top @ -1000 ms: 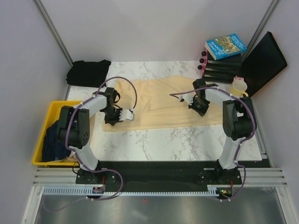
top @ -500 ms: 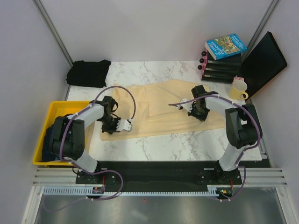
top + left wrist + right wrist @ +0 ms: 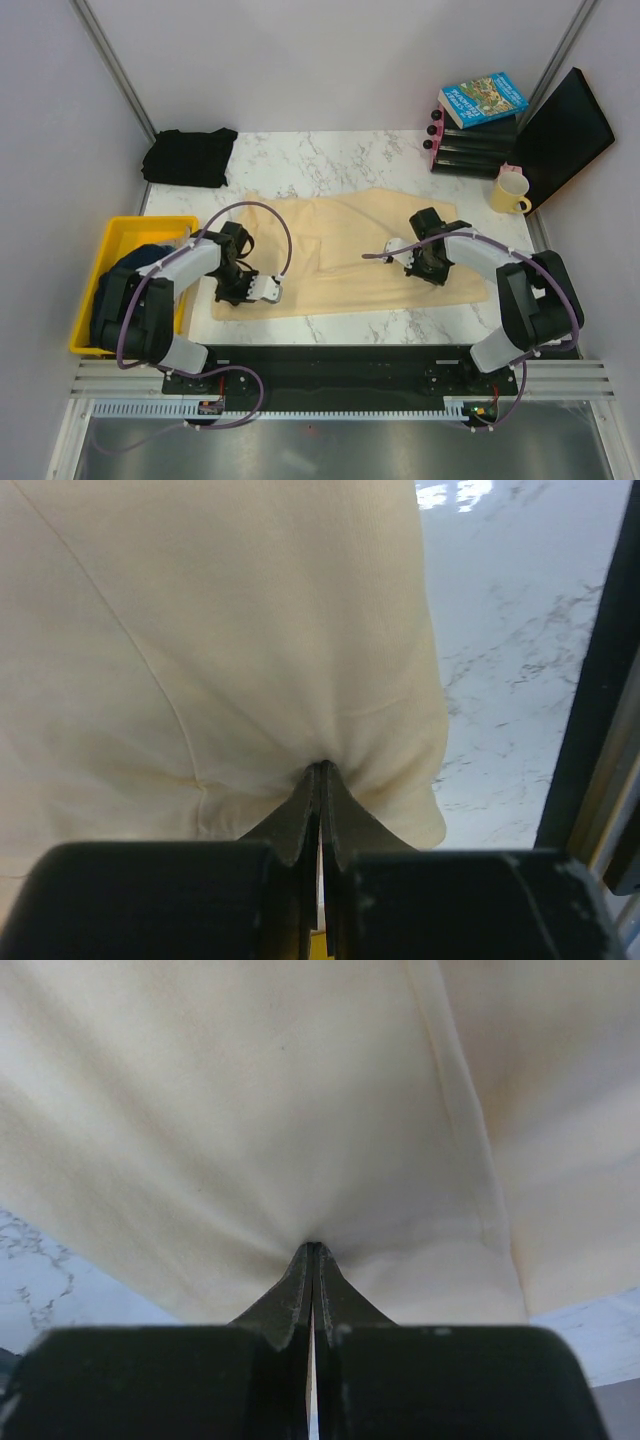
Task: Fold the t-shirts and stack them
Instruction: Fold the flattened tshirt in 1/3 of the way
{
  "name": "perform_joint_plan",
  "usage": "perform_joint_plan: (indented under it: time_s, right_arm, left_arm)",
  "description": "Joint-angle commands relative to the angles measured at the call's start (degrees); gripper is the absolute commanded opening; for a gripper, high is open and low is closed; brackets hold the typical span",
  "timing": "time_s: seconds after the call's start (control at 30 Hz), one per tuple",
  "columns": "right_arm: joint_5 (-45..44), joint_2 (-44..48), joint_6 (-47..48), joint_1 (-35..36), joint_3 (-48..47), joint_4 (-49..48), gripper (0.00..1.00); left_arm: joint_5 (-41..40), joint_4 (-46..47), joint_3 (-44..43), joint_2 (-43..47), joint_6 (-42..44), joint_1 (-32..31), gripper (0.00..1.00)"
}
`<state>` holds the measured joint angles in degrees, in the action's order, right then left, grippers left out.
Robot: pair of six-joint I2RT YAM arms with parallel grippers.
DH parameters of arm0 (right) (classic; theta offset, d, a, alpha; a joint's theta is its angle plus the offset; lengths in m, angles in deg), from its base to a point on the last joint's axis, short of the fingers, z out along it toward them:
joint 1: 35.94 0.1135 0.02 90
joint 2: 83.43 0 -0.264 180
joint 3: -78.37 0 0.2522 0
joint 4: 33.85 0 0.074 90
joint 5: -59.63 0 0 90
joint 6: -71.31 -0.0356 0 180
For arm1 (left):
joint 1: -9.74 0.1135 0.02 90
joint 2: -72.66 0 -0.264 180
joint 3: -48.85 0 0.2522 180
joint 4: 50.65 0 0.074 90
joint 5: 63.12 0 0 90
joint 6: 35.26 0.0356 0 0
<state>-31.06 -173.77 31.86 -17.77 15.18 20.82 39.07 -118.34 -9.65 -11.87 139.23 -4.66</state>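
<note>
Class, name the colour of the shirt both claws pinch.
The shirt is pale cream-yellow, clearest in the top external view.

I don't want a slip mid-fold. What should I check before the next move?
1. Grip of left end effector on cream shirt: ok, shut on cloth.
2. Grip of right end effector: ok, shut on cloth.
3. How many layers each pinch holds: cannot tell.
4. Whole cream shirt on table: ok.
5. The mug apart from it: ok.
6. The black shirt out of the path: ok, far left corner.
</note>
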Motion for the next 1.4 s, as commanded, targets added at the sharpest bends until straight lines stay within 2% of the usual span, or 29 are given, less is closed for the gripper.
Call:
perform_joint_plan:
  time_s: [0.0, 0.17, 0.2, 0.23, 0.27, 0.3, 0.33, 0.37, 0.4, 0.43, 0.5, 0.6, 0.67, 0.73, 0.8, 0.87, 0.9, 1.03, 1.13, 1.37]
  right_arm:
    - [3.6, -0.6, -3.0, 0.9, 6.2, 7.3, 0.0]
    - [4.1, 0.7, -3.6, 2.0, 7.1, 8.0, 0.0]
    - [3.9, 0.7, -3.4, 2.0, 6.5, 8.4, 0.0]
    - [3.7, 1.0, -3.3, 2.0, 5.9, 8.8, 0.05]
    - [3.6, 1.2, -3.3, 2.0, 3.8, 10.6, 0.13]
    - [3.9, 1.8, -2.3, 2.1, 2.5, 12.0, 0.33]
    - [4.4, 3.2, -1.9, 2.0, 0.8, 13.4, 0.39]
    - [5.5, 4.1, -1.7, 2.0, -3.0, 15.9, 0.46]
    - [6.2, 4.7, -1.4, 2.0, -5.3, 17.2, 0.57]
    - [7.1, 5.9, -1.2, 2.1, -7.7, 18.3, 0.62]
    - [9.2, 6.1, -1.1, 2.0, -15.0, 21.5, 0.66]
    - [9.5, 4.1, -1.7, 2.0, -23.9, 22.1, 0.69]
    - [9.4, 1.0, -3.3, 1.4, -30.0, 19.6, 0.7]
    - [10.6, -4.0, -5.6, -0.6, -34.3, 17.5, 0.71]
    - [11.0, -8.2, -9.7, -2.4, -41.1, 13.9, 0.71]
    - [13.0, -16.1, -10.9, -5.5, -49.4, 13.8, 0.71]
    - [15.7, -23.7, -12.7, -8.7, -54.8, 14.0, 0.69]
    - [18.6, -34.2, -14.2, -12.5, -69.4, 17.7, 0.68]
    - [19.1, -37.8, -13.6, -14.0, -72.6, 18.7, 0.67]
    - [22.2, -38.6, -10.7, -14.2, -67.9, 20.4, 0.66]
  left_arm:
    - [1.0, -8.3, 4.9, -0.1, -0.5, -1.2, 0.02]
    - [2.2, -8.7, 5.6, 2.5, -0.6, -1.8, 0.02]
    - [2.3, -9.0, 5.0, 2.9, -0.9, -1.8, 0.06]
    - [2.4, -10.0, 4.1, 3.1, -1.4, -1.8, 0.12]
    - [2.7, -11.0, 1.3, 3.2, -2.4, -1.6, 0.27]
    - [3.5, -11.9, -0.4, 3.5, -2.9, -1.3, 0.4]
    - [4.2, -15.3, -2.6, 3.4, -3.8, -1.0, 0.6]
    - [4.9, -17.3, -7.5, 3.3, -4.3, -0.7, 0.67]
    - [5.6, -19.3, -10.2, 3.4, -4.7, -0.3, 0.73]
    - [5.7, -20.4, -12.7, 3.8, -4.9, 0.0, 0.86]
    - [5.7, -22.0, -20.1, 4.5, -6.3, 0.4, 0.98]
    - [5.4, -20.7, -29.0, 4.8, -7.0, 0.5, 1.0]
    - [3.6, -16.0, -32.8, 3.3, -8.7, 0.6, 1.0]
    - [2.2, -7.4, -34.5, 1.1, -10.6, 1.6, 1.0]
    - [-0.3, -0.8, -35.6, -3.8, -14.0, 2.0, 1.0]
    - [-3.2, 4.5, -36.1, -7.2, -16.6, 1.9, 1.0]
    - [-7.0, 9.7, -38.1, -13.4, -17.9, 2.1, 1.0]
    - [-8.8, 12.1, -44.9, -22.5, -17.3, 3.7, 1.0]
    - [-9.3, 13.0, -51.0, -26.6, -17.3, 4.5, 1.0]
    - [-10.4, 14.1, -57.4, -31.7, -15.2, 4.8, 1.0]
